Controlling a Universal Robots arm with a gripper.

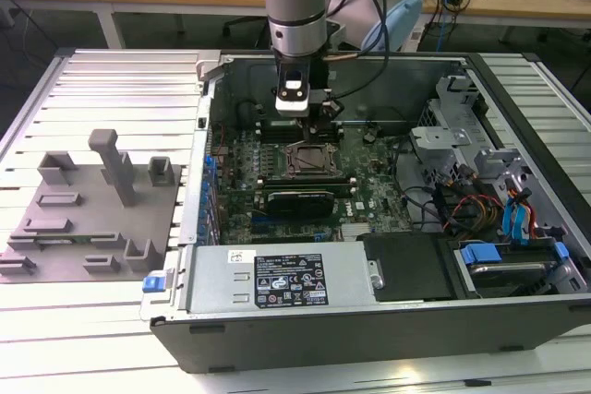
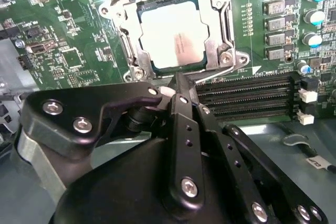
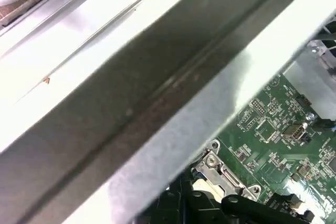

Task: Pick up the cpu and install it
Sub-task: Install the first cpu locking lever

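Table [image 1: 111, 80] of silver slatted aluminium carries everything I'm watching. On it sits the open dark metal PC case [image 1: 277, 343], with the grey moulded plastic tray [image 1: 92, 200] lying beside it on the exterior view's left. The silver-and-blue robot arm [image 1: 295, 6] comes straight down into the case. Inside lies the green mobo [image 1: 369, 200], and along the near wall the grey PSU box [image 1: 222, 274] with a black-and-white label sticker [image 1: 291, 279]. I can see print on the sticker but am not reading it off.

In the second wrist view, the silvery metal socket frame [image 2: 220, 24] sits on the board next to the black RAM slots [image 2: 241, 98]. The cpu [image 2: 176, 35], a flat square chip w/ pale metal top, lies seated inside that frame, some faint marking on its lid.

The black gripper [image 2: 177, 77] hangs just beside the socket's edge, fingers pressed together w/ nothing between them, apart from the cpu.
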